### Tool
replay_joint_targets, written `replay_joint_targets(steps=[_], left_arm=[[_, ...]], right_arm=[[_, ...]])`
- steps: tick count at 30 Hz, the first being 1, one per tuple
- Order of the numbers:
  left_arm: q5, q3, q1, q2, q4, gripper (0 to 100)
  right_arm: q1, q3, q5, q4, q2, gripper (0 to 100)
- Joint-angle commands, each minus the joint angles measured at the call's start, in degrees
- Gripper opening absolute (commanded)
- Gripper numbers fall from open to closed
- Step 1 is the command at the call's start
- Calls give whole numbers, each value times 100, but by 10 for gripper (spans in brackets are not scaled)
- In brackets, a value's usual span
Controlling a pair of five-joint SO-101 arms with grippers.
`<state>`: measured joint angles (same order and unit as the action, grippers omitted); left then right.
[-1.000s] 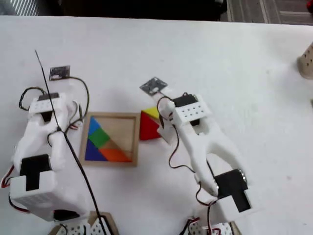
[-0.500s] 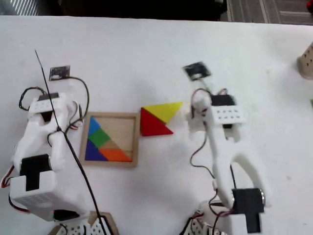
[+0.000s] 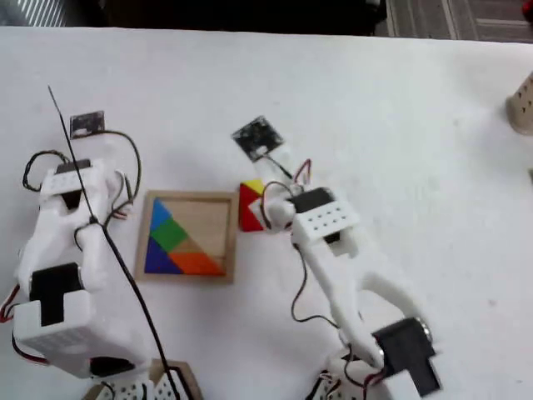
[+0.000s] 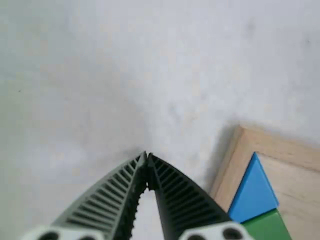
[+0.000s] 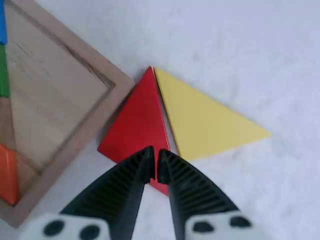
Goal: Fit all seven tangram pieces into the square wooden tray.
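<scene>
Right wrist view: my right gripper (image 5: 154, 153) closed, empty, tips over red triangle (image 5: 136, 125); left gripper (image 4: 146, 158) closed beside tray (image 4: 231, 162).

In the tray (image 3: 187, 198), the half toward the right and far rims is bare wood, with room for a pincer to come down; coloured pieces (image 3: 169, 236) fill the other half. Just beside the tray's right rim lie the red triangle (image 3: 247, 213) and yellow triangle (image 3: 255, 189), touching each other. The right arm (image 3: 333, 242) hangs over them, its pincer (image 5: 154, 156) over the red one with fingers together. The left arm (image 3: 62, 225) crowds the tray's left side, and its pincer (image 4: 147, 161), tips meeting, sits just off the tray's far left corner. A thin black rod (image 3: 125, 273) slants between that arm and the tray. Beyond the tray's far rim, bare surface (image 3: 375, 92) stretches wide.
</scene>
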<state>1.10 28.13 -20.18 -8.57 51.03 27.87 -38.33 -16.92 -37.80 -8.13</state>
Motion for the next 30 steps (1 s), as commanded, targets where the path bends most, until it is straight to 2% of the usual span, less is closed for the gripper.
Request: replay_joint_targets(steps=[1,6,10,14,17,26,30], left_arm=[[123,-185,-75,198,-105,27],[123,-185,-75,198,-105,27],[123,-185,-75,198,-105,27],[123,-185,-75,198,-114,27],[123,-185,-75,198,-114,27],[123,-185,-48,198,-114,27],[123,-185,-48,198,-114,27]], right_arm=[[391,167,18,963,576,18],[488,985,-9,963,1560,18],[453,1644,-62,338,2070,18],[453,1890,-800,-418,2158,18],[312,1899,-1064,-690,2149,18],[321,2092,-1055,136,2211,18],[277,2066,-1055,-4,2211,18]])
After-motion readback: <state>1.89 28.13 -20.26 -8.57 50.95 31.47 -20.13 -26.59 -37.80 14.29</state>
